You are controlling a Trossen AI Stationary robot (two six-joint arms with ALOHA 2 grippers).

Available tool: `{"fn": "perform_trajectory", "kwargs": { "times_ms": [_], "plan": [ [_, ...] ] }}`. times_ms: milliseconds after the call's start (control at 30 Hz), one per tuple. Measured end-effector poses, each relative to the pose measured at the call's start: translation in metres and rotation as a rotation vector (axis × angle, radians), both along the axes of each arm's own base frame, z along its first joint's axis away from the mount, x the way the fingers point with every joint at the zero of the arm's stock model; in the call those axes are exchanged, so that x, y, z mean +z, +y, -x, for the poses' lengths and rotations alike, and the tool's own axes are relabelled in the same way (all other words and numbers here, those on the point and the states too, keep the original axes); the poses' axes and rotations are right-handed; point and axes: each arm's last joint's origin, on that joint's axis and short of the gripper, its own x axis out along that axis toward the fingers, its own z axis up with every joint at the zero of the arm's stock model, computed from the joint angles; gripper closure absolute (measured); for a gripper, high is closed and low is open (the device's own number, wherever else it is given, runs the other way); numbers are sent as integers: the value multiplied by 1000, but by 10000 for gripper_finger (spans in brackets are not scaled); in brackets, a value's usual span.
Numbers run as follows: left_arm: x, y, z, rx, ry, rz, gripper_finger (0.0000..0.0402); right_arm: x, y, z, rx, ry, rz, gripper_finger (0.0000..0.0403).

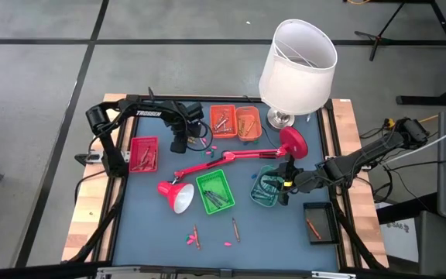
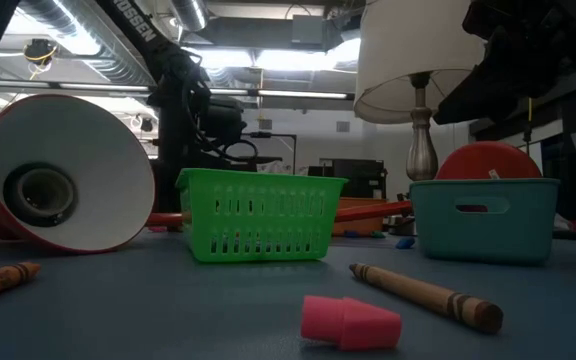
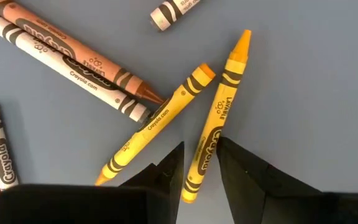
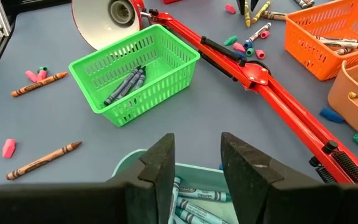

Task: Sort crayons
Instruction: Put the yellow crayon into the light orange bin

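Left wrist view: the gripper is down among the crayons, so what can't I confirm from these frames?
- Left gripper: the yellow paper-wrapped crayon lies between its fingers; the fingers hide whether they touch it.
- Left arm in the high view: the gripper underneath is too small to make out.
- Teal plastic basket: in the right wrist view, the right gripper and the picture's edge cut off most of its contents.

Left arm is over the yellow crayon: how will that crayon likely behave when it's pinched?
The yellow crayon lies between the left hand's open fingers. Thin and round, it may roll. Its paper wrapper should give grip. It lies close to another yellow crayon, which may get nudged.
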Motion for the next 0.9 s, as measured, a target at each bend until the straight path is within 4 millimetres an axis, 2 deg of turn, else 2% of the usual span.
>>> {"fn": "perform_trajectory", "kwargs": {
  "times_ms": [200, 533, 767, 900],
  "plan": [
    [0, 0, 0, 0, 0, 0, 319, 0, 0, 0, 0, 0, 0, 276],
    [1, 0, 0, 0, -7, 4, 395, 0, 0, 0, 0, 0, 0, 276],
    [4, -7, -1, -20, 13, -7, 397, 0, 0, 0, 0, 0, 0, 276],
    [16, -16, 1, -39, 14, 11, 399, 0, 0, 0, 0, 0, 0, 276]
  ]
}}
